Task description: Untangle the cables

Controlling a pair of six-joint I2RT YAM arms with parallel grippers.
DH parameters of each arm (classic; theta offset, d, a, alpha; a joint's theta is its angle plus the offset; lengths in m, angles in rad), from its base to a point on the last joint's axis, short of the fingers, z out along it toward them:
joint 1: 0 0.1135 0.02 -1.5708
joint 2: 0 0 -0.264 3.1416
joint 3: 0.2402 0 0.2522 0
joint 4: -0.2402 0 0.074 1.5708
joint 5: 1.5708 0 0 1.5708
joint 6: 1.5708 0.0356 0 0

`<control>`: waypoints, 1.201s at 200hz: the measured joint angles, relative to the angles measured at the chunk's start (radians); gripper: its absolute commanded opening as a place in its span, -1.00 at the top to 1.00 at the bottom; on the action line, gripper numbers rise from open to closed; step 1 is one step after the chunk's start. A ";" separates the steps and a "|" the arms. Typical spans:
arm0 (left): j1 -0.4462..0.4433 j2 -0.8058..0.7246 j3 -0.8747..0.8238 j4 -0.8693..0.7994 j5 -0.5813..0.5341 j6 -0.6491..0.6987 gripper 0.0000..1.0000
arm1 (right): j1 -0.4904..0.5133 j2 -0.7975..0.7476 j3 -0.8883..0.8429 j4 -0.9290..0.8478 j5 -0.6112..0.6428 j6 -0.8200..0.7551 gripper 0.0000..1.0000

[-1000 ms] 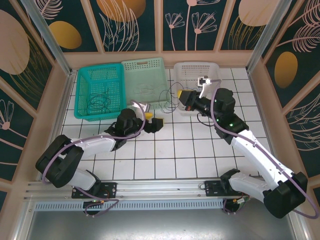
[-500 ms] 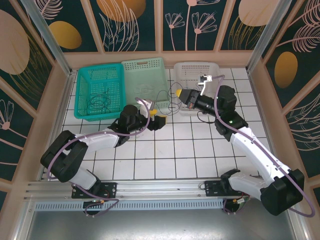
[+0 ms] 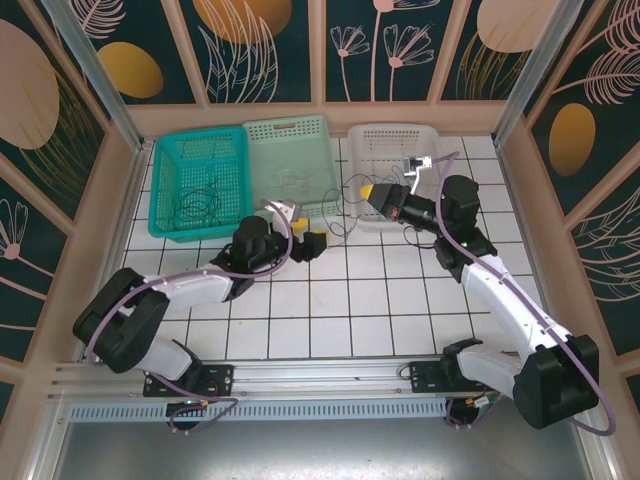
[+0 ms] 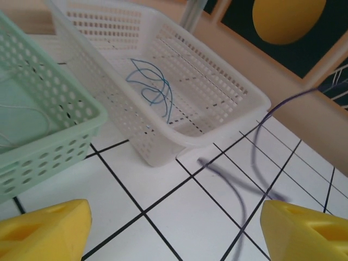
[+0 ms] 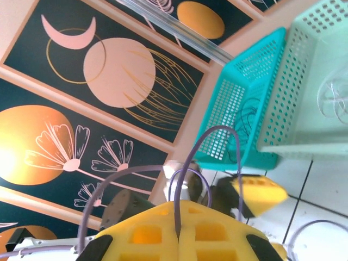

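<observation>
Right gripper [image 5: 178, 227] pinches the purple cable [image 4: 253, 142] tight — it hangs (off the surface [image 4: 163, 182]) just ahead of left gripper's [image 4: 175, 232] open jaws.

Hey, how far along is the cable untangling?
Mostly done: blue cable in the white basket, dark cable in the teal basket, pale cable in the green basket. In hand: right gripper shut on a purplish cable; left gripper open near it. Left: freeing and placing that cable.
</observation>
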 measured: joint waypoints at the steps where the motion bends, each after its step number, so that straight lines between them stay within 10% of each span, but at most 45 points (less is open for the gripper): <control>1: 0.000 -0.007 -0.004 0.002 -0.003 0.000 -0.68 | 0.000 0.000 -0.002 0.000 -0.001 0.000 1.00; 60: 0.000 -0.237 -0.062 0.023 -0.019 -0.055 -0.90 | -0.005 0.000 -0.024 -0.002 -0.016 -0.001 1.00; 166: 0.000 -0.122 0.073 0.023 0.225 -0.141 -0.69 | -0.005 0.000 -0.045 0.000 -0.012 -0.005 1.00; 186: 0.000 -0.094 0.093 0.021 0.242 -0.143 -0.36 | -0.005 0.000 -0.054 0.003 -0.012 -0.002 1.00; 221: 0.000 -0.040 0.143 0.002 0.272 -0.151 0.86 | -0.005 -0.001 -0.058 0.007 -0.012 -0.002 0.98; 240: 0.000 -0.039 0.154 -0.010 0.276 -0.150 1.00 | -0.006 -0.002 -0.058 -0.002 -0.010 -0.013 0.44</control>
